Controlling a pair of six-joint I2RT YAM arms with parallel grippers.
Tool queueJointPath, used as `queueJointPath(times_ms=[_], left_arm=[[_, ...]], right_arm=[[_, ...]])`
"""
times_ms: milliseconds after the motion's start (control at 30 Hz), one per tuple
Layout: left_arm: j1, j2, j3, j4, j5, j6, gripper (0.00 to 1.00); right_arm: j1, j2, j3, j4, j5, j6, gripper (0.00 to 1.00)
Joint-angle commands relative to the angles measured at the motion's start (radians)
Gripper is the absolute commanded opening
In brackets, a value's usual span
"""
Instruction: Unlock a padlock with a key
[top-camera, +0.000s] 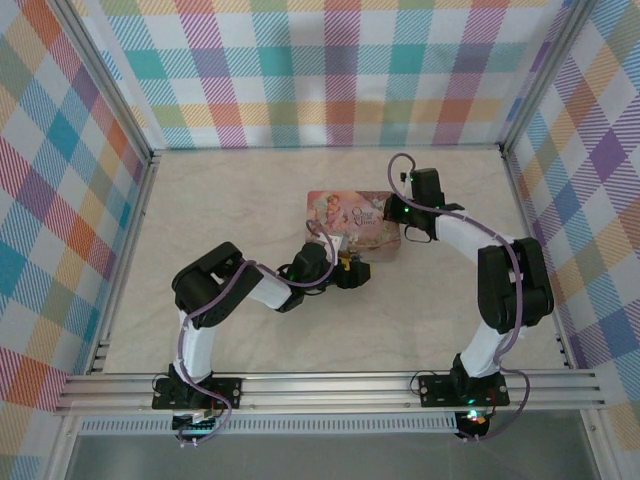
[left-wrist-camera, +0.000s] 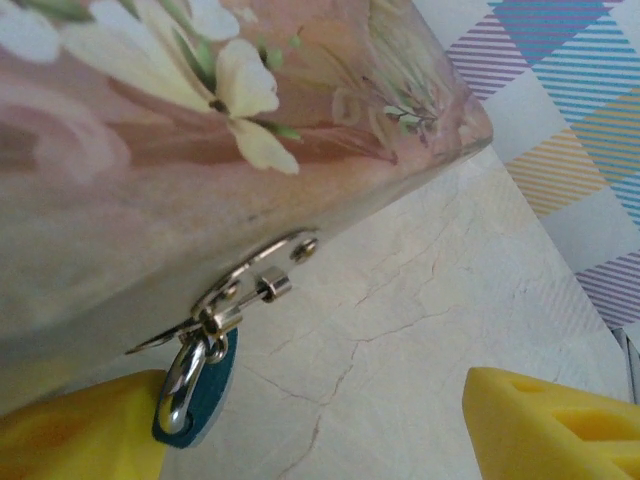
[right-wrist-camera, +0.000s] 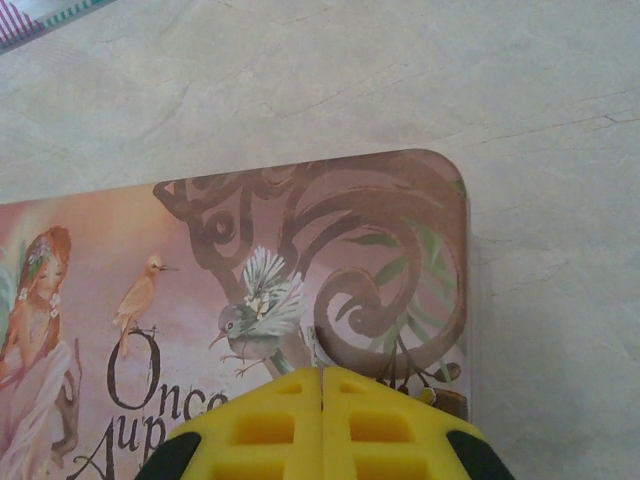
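Observation:
A small padlock with a teal body and a silver shackle hangs from the hasp on the front wall of a pink illustrated tin. My left gripper is open at that wall. Its left finger lies right beside the padlock and its right finger stands far off over bare table. In the top view the left gripper is at the tin's near edge. My right gripper is shut with nothing visible between its pads, low over the tin's lid near its right corner.
The tin lies mid-table on a pale marbled surface. Checked cloth walls close off the back and both sides. Open table spreads left of the tin and along the front, by the aluminium rail.

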Motion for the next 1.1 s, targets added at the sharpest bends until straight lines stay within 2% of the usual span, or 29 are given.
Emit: queueJointPath(times_ms=[0, 167, 233, 400, 733, 1067], left_arm=[[0.0, 0.031, 0.033, 0.069, -0.027, -0.01, 0.77], [0.001, 0.025, 0.037, 0.099, -0.024, -0.009, 0.75], [0.003, 0.017, 0.036, 0.084, -0.024, -0.007, 0.68], [0.014, 0.016, 0.003, 0.137, -0.01, -0.029, 0.58], [0.017, 0.051, 0.047, 0.097, 0.005, -0.054, 0.57], [0.018, 0.06, 0.038, 0.096, 0.01, -0.061, 0.58]], right_arm=[[-0.001, -0.027, -0.027, 0.017, -0.028, 0.016, 0.0], [-0.002, -0.041, -0.037, 0.017, -0.026, 0.017, 0.0], [0.0, -0.051, -0.04, 0.014, -0.028, 0.015, 0.0], [-0.001, -0.06, -0.051, 0.016, -0.026, 0.014, 0.0], [0.0, -0.072, -0.065, 0.021, -0.036, 0.025, 0.0], [-0.019, -0.198, -0.052, -0.068, 0.035, -0.001, 0.0]])
